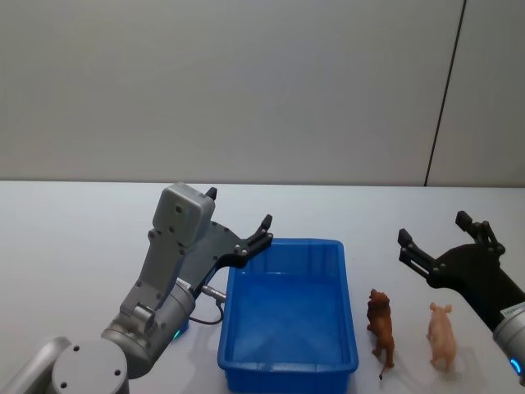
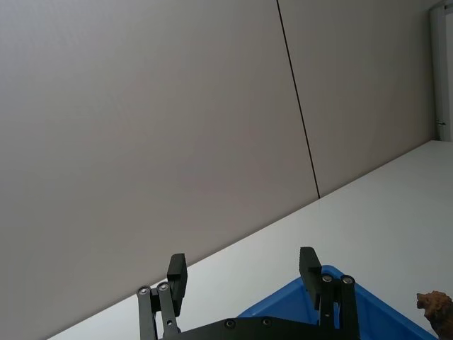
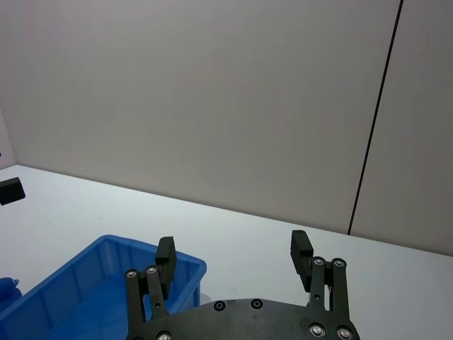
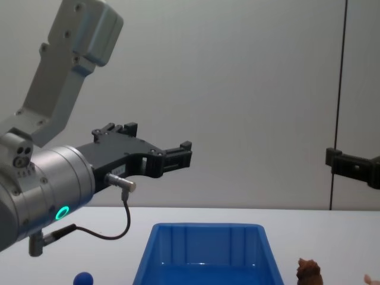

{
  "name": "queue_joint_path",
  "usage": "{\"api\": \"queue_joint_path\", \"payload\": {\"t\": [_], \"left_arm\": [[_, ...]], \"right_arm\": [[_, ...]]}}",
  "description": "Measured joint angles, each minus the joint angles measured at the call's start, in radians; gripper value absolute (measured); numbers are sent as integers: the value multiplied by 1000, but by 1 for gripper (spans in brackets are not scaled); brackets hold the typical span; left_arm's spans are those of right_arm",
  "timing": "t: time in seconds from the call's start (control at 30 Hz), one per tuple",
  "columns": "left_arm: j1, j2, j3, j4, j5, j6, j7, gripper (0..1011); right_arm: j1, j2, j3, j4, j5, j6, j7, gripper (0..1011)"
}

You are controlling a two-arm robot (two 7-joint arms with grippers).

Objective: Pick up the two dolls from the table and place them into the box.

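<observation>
My left end effector point(image 1: 239, 208) is released, fingers spread, left of centre in the head view, over the upper left corner of the blue box point(image 1: 287, 368). My right end effector point(image 1: 433, 227) is likewise released, at the right edge. The brown doll point(image 1: 381, 324) stands on the bench point(image 1: 74, 246) just right of the box, with a pink pig figure point(image 1: 442, 335) beside it. A blue rounded doll point(image 4: 83, 278) sits at the chest view's lower left.
</observation>
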Motion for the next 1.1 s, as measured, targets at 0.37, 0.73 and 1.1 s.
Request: {"api": "queue_joint_path", "payload": {"t": [0.37, 0.73, 1.1], "left_arm": [[0, 0, 0, 0, 0, 0, 0, 1001], [0, 0, 0, 0, 0, 0, 0, 1001], [0, 0, 0, 0, 0, 0, 0, 1001]], "right_arm": [[0, 0, 0, 0, 0, 0, 0, 1001], [0, 0, 0, 0, 0, 0, 0, 1000], [0, 0, 0, 0, 0, 0, 0, 1000]]}}
